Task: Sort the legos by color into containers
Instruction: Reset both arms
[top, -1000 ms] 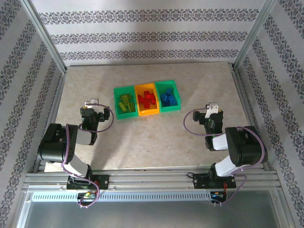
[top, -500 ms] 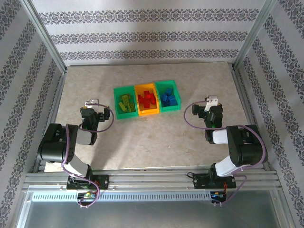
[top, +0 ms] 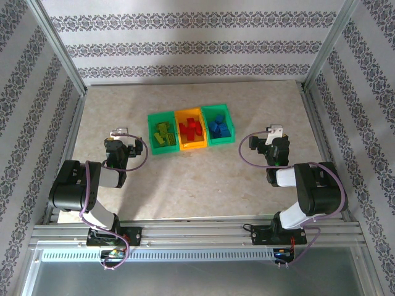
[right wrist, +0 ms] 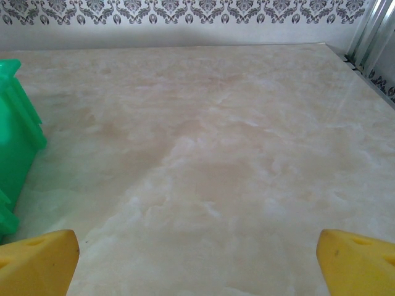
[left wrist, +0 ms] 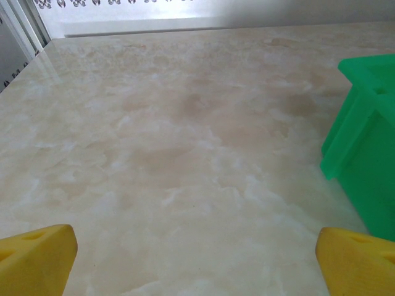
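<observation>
Sort looks complete: three joined containers point(top: 204, 126) mid-worktop point(top: 185, 185) hold yellow-green legos point(top: 162, 134) on the left, red legos point(top: 191, 129) in the middle and blue legos point(top: 219, 127) on the right, with no brick seen loose. Count: 3 containers, 3 colour piles; the bricks overlap, so the number per pile is not legible. Left tool point(left wrist: 197, 265) and right tool point(right wrist: 197, 265) are both wide and empty, flanking the row.

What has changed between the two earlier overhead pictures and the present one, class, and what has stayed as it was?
The right pincer moved a little farther from its base, up the table and slightly leftward, then settled. It is open and empty. Nothing was taken hold of or let go. The left pincer, also open, the containers and the sorted legos stayed where they were.
</observation>
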Motion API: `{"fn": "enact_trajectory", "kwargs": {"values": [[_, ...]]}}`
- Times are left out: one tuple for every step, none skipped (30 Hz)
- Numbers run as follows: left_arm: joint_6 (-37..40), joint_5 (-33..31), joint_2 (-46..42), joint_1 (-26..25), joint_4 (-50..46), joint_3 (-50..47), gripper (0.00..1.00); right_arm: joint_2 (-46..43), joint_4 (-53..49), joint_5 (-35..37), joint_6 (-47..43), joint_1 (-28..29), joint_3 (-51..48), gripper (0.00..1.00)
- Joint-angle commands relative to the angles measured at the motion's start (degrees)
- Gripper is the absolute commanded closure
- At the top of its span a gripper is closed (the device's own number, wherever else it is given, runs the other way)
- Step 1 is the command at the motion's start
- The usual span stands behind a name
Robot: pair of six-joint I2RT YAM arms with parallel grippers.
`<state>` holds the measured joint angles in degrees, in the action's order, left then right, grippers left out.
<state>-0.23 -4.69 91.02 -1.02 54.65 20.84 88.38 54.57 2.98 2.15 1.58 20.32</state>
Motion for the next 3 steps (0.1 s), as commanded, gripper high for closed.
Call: {"fn": "enact_trajectory", "kwargs": {"values": [[-0.2,0.6,0.3,0.4,0.7,0.9,0.01,-0.6,0.3,-1.3,-0.4,-0.5,1.1,0.02],[-0.3,0.6,0.3,0.4,0.7,0.9,0.00,-0.6,0.3,-1.3,-0.4,-0.5,1.1,0.02],[-0.3,0.6,0.3,0.4,0.7,0.9,0.01,-0.6,0.3,-1.2,-0.4,-0.5,1.1,0.02]]}}
